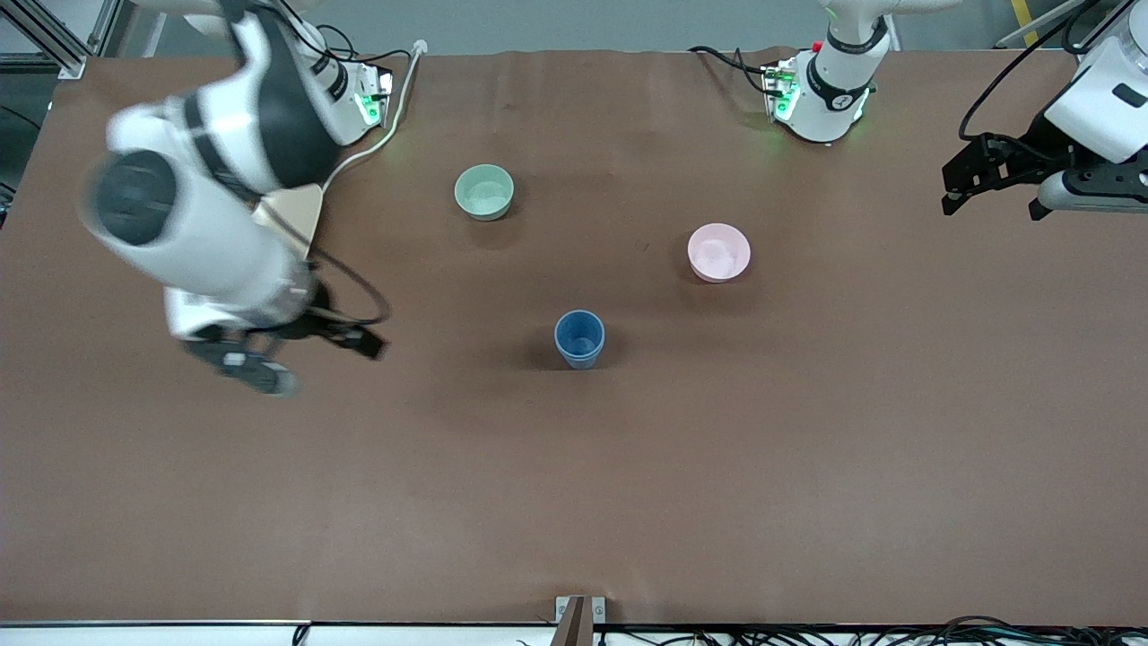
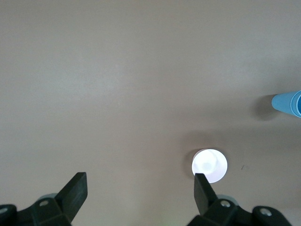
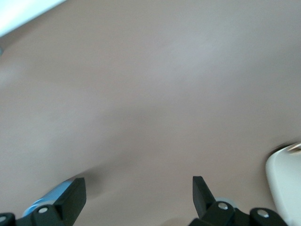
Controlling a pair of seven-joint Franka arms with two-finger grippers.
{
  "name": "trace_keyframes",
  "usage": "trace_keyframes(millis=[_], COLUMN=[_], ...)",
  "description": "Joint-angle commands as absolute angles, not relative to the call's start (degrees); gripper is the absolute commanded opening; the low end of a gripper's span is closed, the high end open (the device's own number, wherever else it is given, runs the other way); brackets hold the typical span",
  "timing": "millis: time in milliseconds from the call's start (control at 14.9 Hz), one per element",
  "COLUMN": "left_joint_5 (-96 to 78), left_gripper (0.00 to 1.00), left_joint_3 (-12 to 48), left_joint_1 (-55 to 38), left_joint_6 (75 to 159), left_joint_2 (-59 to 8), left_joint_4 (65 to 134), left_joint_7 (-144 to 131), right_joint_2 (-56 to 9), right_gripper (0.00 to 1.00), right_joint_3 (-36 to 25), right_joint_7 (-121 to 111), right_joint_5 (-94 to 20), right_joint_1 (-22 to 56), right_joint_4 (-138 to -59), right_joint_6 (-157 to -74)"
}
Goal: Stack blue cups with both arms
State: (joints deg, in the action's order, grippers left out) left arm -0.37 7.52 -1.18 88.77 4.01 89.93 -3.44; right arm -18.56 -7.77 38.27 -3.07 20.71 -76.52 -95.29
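One blue cup (image 1: 579,338) stands upright near the middle of the table; no second cup shows apart from it in the front view. The cup also shows in the left wrist view (image 2: 288,103), at the picture's edge. My right gripper (image 1: 309,359) is open and empty over the table toward the right arm's end, well away from the cup, and blurred by motion. In the right wrist view its jaws (image 3: 136,186) stand wide, with a bit of blue (image 3: 49,200) beside one finger. My left gripper (image 1: 991,208) hangs open and empty over the left arm's end (image 2: 138,183).
A mint-green bowl (image 1: 484,191) stands farther from the front camera than the cup, toward the right arm's end. A pale pink bowl (image 1: 718,251) stands toward the left arm's end and shows in the left wrist view (image 2: 209,165). A white cable (image 1: 395,108) lies by the right arm's base.
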Motion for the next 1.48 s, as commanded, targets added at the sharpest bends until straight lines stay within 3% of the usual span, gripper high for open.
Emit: trace_keyframes(millis=[0,201,470,604,1410], left_joint_5=[0.1,0.1,0.1,0.1,0.1], left_gripper=[1.0,1.0,1.0,1.0,1.0], left_joint_3=[7.5,7.3,7.5,7.5,7.6], left_joint_1=[-1.1,-0.9,-0.3,-0.3,-0.3], left_joint_6=[88.0,85.3,84.1,83.5,83.6], left_joint_2=[4.7,5.0,5.4,5.4,4.7], left_joint_4=[89.6,89.6,89.5,89.5,88.0], left_joint_7=[-2.5,-2.5,-2.4,-2.4,-2.7], right_joint_2=[-13.4,-9.0,-2.4,0.6,0.6], right_gripper=[1.0,1.0,1.0,1.0,1.0], right_joint_3=[-6.2,-5.6,-7.3,-6.9,-4.3], right_joint_7=[24.8,8.9,2.5,2.6,3.0], right_joint_5=[-1.4,-1.6,-1.1,1.3,1.0], right_joint_1=[11.6,3.0,0.3,-0.1,-2.2], right_joint_4=[-79.0,-78.8,-79.8,-84.5,-84.3], right_joint_6=[-93.8,-89.0,-84.0,-85.4,-85.3])
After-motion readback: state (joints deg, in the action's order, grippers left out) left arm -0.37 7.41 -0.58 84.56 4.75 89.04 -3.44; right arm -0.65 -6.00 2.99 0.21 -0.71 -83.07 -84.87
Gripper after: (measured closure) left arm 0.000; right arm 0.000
